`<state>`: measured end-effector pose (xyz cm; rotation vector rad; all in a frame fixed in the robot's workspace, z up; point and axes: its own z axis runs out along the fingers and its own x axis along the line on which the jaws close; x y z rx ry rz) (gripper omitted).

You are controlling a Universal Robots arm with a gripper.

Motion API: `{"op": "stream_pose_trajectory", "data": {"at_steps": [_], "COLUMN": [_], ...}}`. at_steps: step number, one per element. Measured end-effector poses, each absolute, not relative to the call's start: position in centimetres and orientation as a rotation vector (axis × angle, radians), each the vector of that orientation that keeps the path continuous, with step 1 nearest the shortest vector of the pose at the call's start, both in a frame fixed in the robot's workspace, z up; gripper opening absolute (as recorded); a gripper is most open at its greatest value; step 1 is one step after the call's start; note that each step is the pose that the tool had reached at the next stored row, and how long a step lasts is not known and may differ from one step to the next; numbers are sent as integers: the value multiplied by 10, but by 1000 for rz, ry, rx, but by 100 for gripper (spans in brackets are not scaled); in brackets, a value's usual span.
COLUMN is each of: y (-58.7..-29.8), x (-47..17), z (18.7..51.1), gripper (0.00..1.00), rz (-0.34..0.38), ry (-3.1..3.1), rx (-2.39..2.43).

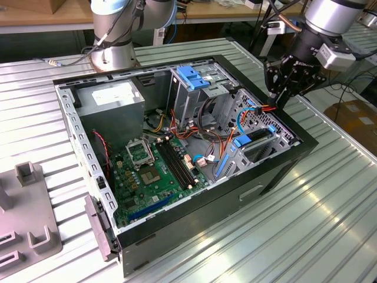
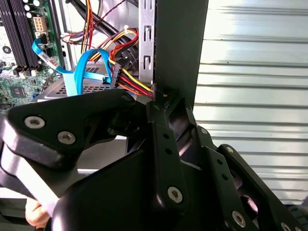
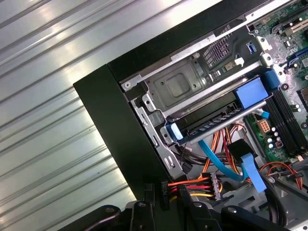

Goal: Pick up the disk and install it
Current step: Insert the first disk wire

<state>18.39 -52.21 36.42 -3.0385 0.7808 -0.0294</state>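
Disk (image 3: 211,126) sits slotted in the drive cage (image 3: 178,86) at the case (image 1: 277,171) corner, blue rails showing. Gripper (image 1: 278,101) hangs over the case wall, fingers (image 3: 192,211) slightly apart, empty, just beside red-yellow power cables (image 3: 192,185)

We log the open computer case (image 1: 283,171) lying on its side on the slatted table (image 1: 330,236), with a robot arm base (image 1: 115,56) behind it and a fixture block (image 1: 29,218) on the table at the exterior view's left. Inside, the motherboard (image 1: 153,171) lies on the case floor, the power supply (image 1: 112,100) behind it, the drive cage (image 1: 181,103) beside that toward the exterior view's right, and the disk (image 1: 257,136) in the bay at the corner nearest the exterior view's right. The gripper (image 1: 275,99) hangs over the case wall by that bay, just beside the power connector (image 1: 268,109).
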Motion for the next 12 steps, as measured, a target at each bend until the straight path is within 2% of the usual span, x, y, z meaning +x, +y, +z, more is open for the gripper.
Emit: {"op": "stream_pose_trajectory", "data": {"at_steps": [8, 10, 12], "y": [-522, -522, -522], "x": [184, 184, 184], "z": [363, 363, 364], "gripper": [31, 18, 18], "rz": [-29, -30, -29], "ry": [781, 781, 781], "rx": [-3039, -3039, -3038]}}
